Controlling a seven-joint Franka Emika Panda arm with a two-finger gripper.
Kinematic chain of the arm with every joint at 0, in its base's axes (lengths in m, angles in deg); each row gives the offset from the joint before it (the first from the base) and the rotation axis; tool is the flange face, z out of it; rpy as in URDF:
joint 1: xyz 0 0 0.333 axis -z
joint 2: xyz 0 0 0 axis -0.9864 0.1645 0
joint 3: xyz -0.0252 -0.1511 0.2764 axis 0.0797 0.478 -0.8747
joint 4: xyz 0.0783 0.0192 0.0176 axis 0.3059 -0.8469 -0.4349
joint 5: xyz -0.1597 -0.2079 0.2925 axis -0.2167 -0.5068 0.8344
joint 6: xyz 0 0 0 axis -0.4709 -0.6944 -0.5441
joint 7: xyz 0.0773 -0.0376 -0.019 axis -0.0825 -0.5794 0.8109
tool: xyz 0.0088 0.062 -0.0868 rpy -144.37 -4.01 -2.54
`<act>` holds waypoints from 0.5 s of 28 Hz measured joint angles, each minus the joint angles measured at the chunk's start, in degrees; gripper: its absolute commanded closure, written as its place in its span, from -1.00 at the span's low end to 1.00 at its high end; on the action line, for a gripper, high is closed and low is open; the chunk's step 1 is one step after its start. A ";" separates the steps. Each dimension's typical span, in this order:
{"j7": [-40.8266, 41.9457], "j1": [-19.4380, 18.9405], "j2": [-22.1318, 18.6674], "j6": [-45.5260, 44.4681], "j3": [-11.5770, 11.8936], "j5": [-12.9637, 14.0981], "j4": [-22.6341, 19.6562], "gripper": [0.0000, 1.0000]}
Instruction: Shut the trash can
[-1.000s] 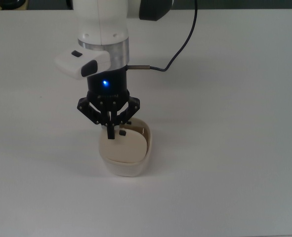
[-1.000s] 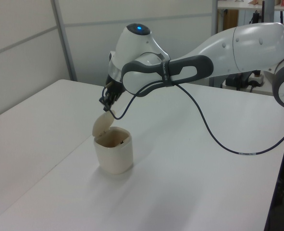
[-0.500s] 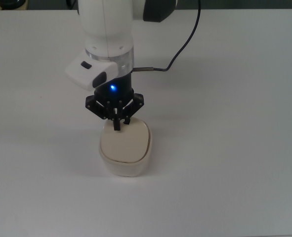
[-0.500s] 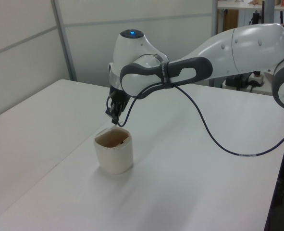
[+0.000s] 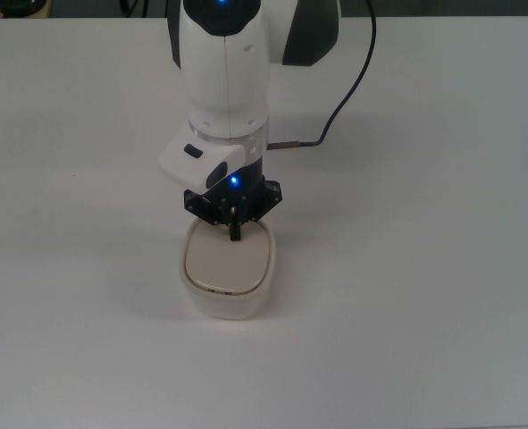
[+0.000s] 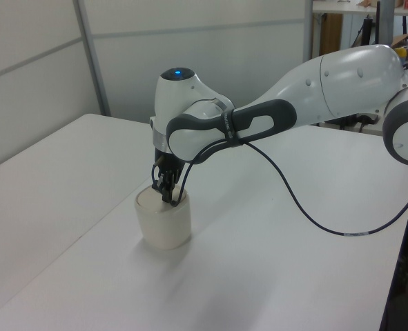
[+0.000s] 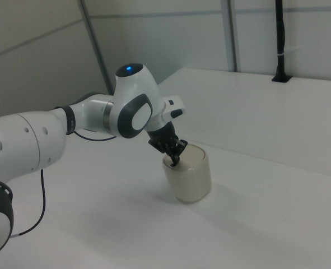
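trash can (image 5: pixel 228 277): stood on the white table (image 5: pixel 424 268), well in from every edge, nearer the top view's bottom edge than its top edge.
lid (image 5: pixel 229 261): seen lying flat and level across the rim in the top view; no gap is visible along the edges that show.
gripper (image 5: pixel 235 234): pointed down at a slight tilt, fingers drawn together into one narrow tip; nothing is gripped. The tip is set on the lid at the edge nearest the arm.
contact: tip appears to be touching the lid in the left view and the right view; it cannot be fully confirmed.
step in hand: final press to seat the lid, judged nearly done.
how to do it well: a light downward push is to be kept vertical, so the can is not tipped or slid across the table. Pressure is best released straight upward, so the lid is not dragged open again.
change vs 1.0 s ago: lid was tilted open then and is now flat.
change vs 0.5 s ago: arm is lowered further and shifted toward the top view's right; the can's position is unchanged.
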 measured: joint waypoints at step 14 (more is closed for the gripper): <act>0.84 1.03 -2.35 -9.66 0.58 0.20 2.55 1.00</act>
